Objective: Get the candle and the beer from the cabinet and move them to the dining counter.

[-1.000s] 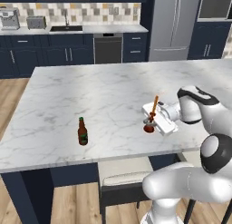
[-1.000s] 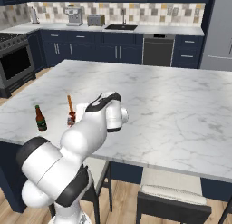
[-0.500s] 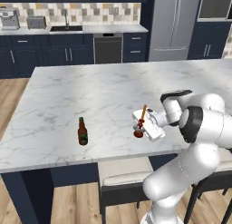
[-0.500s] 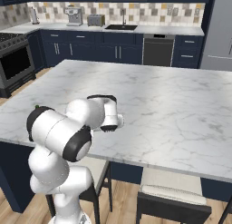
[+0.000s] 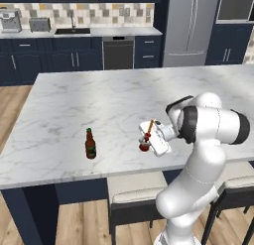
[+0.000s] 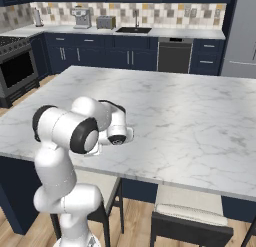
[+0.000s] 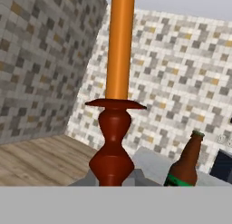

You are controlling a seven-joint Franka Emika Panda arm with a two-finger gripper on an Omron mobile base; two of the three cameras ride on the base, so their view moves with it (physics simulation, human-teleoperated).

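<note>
The candle (image 5: 145, 144), an orange taper on a dark red holder, hangs tilted just above the dining counter (image 5: 114, 100) near its front edge. My gripper (image 5: 148, 139) is shut on it at the holder. The beer (image 5: 90, 144), a brown bottle with a green cap, stands upright on the marble to the candle's left, a short way off. In the hand view the candle (image 7: 118, 82) rises close in front, and the beer (image 7: 187, 163) shows behind it at the lower right. In the right base view my own arm hides the hand over the dining counter (image 6: 190, 111). The cabinet is out of view.
Pale stools (image 5: 135, 195) (image 6: 192, 217) stand under the island's front edge. Far behind are navy base cabinets, a dishwasher (image 5: 118, 53), a fridge (image 5: 189, 28) and a stove (image 6: 15, 71). The marble beyond the beer and candle is bare.
The arm has swung left along the front of the counter, carrying the candle closer to the beer and lower. The beer has not moved.
</note>
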